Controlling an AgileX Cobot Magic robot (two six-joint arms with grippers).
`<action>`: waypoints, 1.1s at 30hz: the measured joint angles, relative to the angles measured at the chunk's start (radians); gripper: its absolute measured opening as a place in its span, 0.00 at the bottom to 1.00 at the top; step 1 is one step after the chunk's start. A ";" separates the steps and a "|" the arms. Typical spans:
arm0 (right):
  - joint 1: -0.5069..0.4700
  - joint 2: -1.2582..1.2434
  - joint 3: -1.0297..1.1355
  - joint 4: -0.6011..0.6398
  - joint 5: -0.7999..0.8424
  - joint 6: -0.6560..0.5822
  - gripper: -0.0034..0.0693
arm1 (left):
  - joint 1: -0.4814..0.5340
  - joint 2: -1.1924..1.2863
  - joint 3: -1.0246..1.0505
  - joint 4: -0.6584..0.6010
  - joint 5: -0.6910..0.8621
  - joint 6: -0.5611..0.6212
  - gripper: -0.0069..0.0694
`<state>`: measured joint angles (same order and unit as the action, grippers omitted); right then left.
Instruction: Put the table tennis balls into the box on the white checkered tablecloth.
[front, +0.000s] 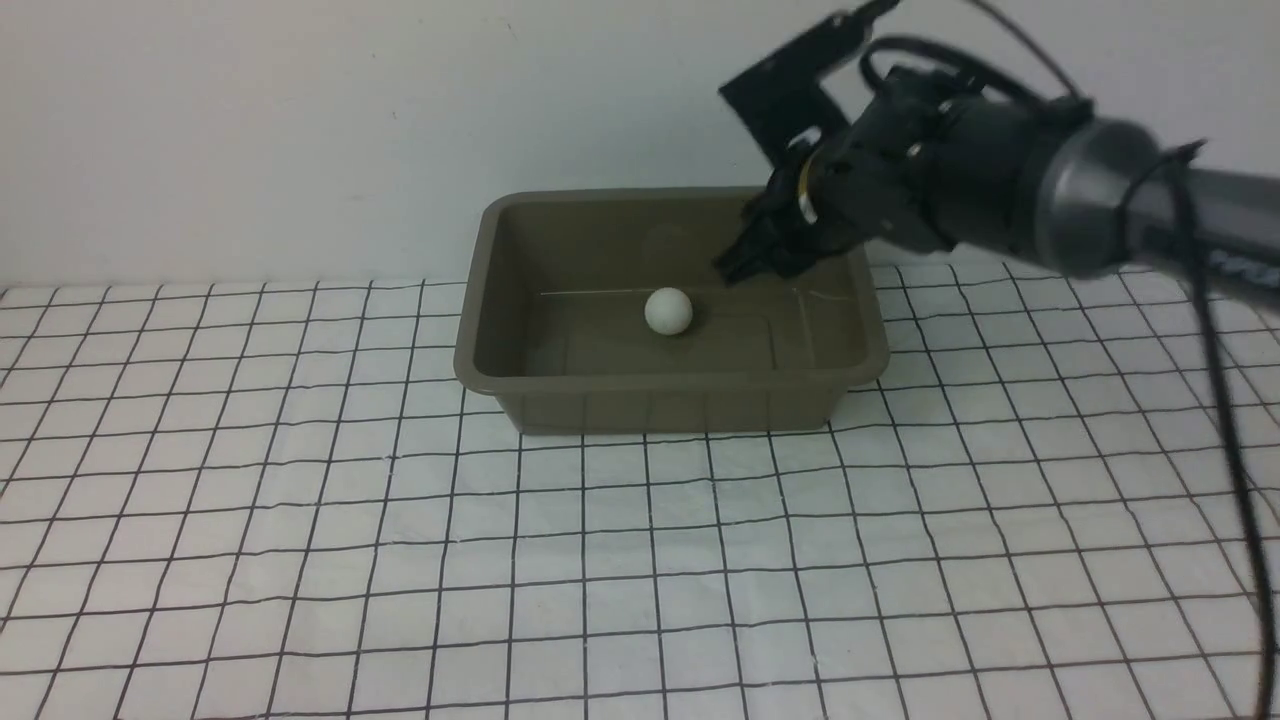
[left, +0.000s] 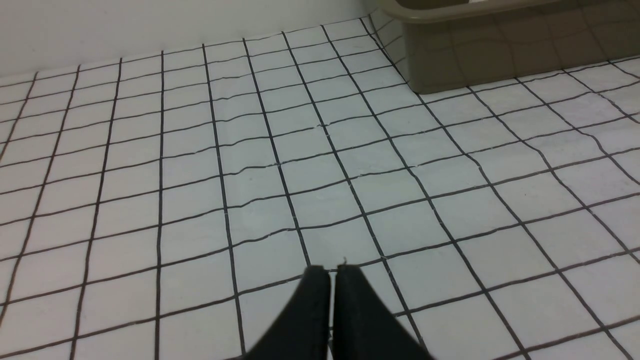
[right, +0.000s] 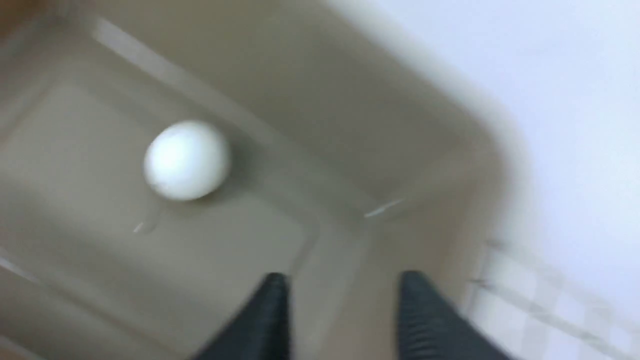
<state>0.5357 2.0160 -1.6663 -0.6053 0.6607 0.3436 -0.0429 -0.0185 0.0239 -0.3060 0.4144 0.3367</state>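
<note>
Right gripper (front: 735, 265): fingers spread, nothing between them, angled down over the right half of the box (front: 670, 405). One table tennis ball (front: 668, 310), matte white, round, no mark on its visible side, rests on the floor about mid-box, clear of the walls. Box is olive-brown with a flared rim and open top, and sits on the white checkered tablecloth (front: 640, 560). Left gripper (left: 332, 270): fingers pressed together, empty, low over the cloth, apart from the box.

Tablecloth (front: 640, 560) before the box (front: 670, 405) lies open; inside, a ball (front: 668, 310) sits mid-floor, the right gripper (front: 733, 268) seemingly over the right end.
</note>
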 joint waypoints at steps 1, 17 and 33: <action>0.000 -0.053 0.000 -0.007 0.027 0.000 0.35 | 0.000 0.000 0.000 0.000 0.000 0.000 0.09; 0.000 -0.992 0.885 -0.163 -0.203 0.271 0.03 | 0.000 0.000 0.000 0.000 0.000 0.000 0.09; 0.000 -1.255 1.332 -0.305 -0.474 0.314 0.03 | 0.000 0.000 0.000 0.000 0.000 0.000 0.09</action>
<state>0.5357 0.7613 -0.3339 -0.9102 0.1863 0.6579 -0.0429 -0.0185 0.0239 -0.3060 0.4144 0.3367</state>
